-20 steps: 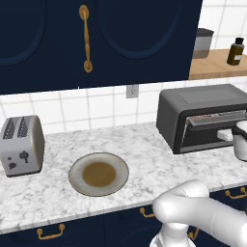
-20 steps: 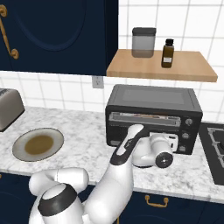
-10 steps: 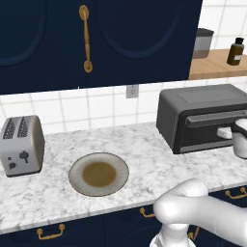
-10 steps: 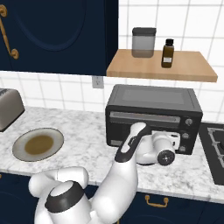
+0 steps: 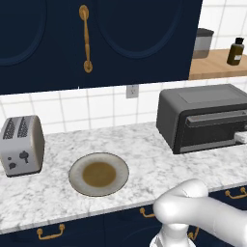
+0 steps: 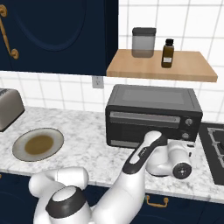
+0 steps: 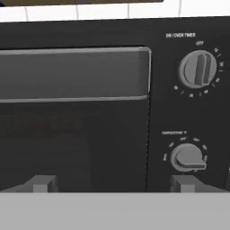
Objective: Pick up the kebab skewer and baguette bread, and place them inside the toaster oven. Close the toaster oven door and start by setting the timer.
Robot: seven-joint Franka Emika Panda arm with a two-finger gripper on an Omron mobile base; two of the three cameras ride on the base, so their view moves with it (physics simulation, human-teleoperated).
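Since a second ago the toaster oven door (image 6: 146, 128) has swung fully shut and the hand has drawn back to the right of the frame. The gripper (image 7: 113, 184) stands released, its two fingertips (image 7: 41, 183) low in the hand view, before one toaster oven (image 5: 205, 118). That view shows two knobs: the timer (image 7: 198, 68) above, another (image 7: 187, 157) below. Farther left lie one plate (image 5: 75, 169) and one toaster (image 5: 21, 144).

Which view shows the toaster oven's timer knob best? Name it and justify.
The hand view: the timer knob sits close and frontal, its pointer and dial marks visible. The right base view shows it as a tiny dot on the toaster oven. The left base view gives the oven's side, no readable knob.
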